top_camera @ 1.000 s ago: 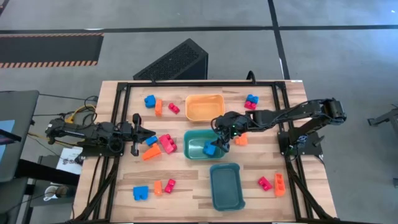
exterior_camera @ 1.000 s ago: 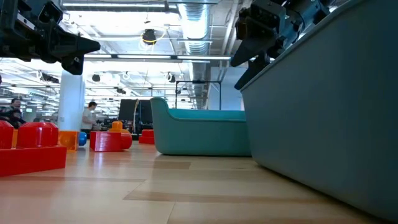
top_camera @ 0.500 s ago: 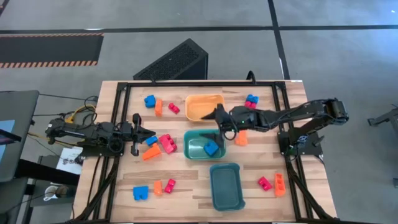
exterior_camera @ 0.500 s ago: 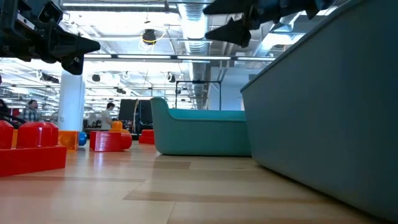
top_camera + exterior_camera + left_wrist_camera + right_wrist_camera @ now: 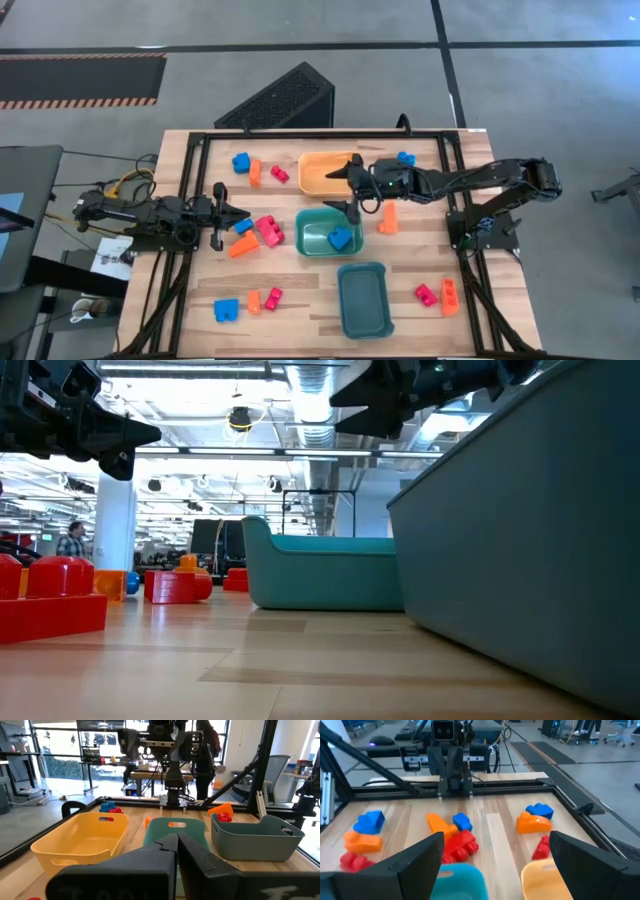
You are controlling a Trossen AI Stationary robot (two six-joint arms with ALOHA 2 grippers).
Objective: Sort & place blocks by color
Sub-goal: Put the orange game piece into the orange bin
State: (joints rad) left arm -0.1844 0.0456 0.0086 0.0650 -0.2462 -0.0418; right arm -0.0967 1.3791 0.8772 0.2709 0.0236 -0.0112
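Observation:
My right gripper (image 5: 338, 189) is open and empty, hovering over the gap between the orange tray (image 5: 322, 176) and the green tray (image 5: 312, 232). Its fingers (image 5: 415, 865) spread wide in the right wrist view. One blue block (image 5: 340, 238) lies inside the green tray. Blue, orange and pink blocks lie scattered on the table: a group (image 5: 255, 170) near the far left, another (image 5: 256, 232) just ahead of my left gripper, and one (image 5: 250, 302) near the front. My left gripper (image 5: 236, 214) is shut and waits at the table's left.
A teal tray (image 5: 363, 298) sits near the front edge, with a pink block (image 5: 426, 294) and an orange block (image 5: 450, 295) to its right. An orange block (image 5: 387, 218) and a blue block (image 5: 405, 158) lie under and beside my right arm. A black frame (image 5: 195, 190) borders the table.
My right gripper has let go of the blue block, which now lies in the green tray. The gripper has risen, drawn back toward the far edge over the gap between the green and orange trays, and stayed wide open.

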